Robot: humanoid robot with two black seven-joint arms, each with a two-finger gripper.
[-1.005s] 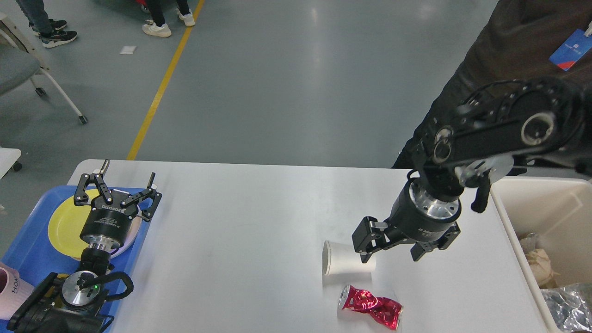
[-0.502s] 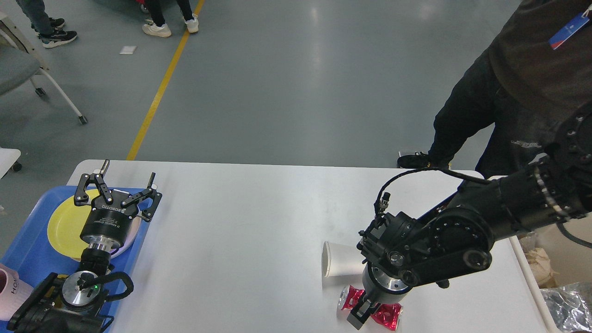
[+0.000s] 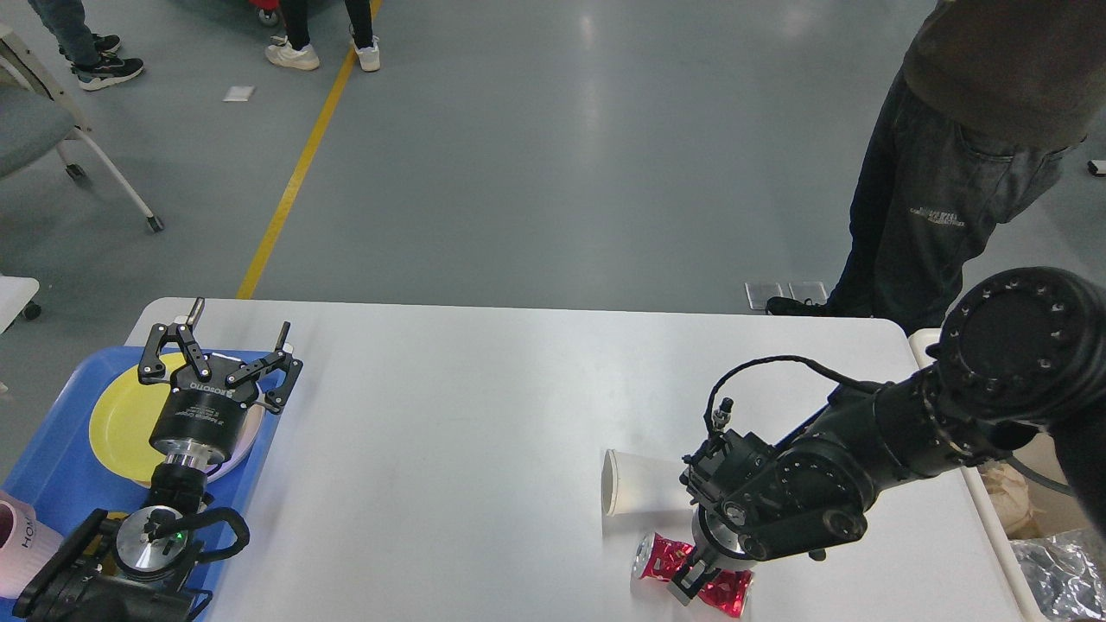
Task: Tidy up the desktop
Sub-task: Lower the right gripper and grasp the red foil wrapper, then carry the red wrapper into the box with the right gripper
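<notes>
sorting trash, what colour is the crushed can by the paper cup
Shiny red crushed metal can with a silver rim, clearest in the head view.

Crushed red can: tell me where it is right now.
In the head view the crushed red can lies near the desktop's front right edge, just in front of the tipped white paper cup, with the right tool down on it.

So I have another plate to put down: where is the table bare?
The desktop is bare across its middle, between the blue tray under the left gripper and the paper cup. It is crowded near the right front: cup, crushed red can and the right gripper sit together.
</notes>
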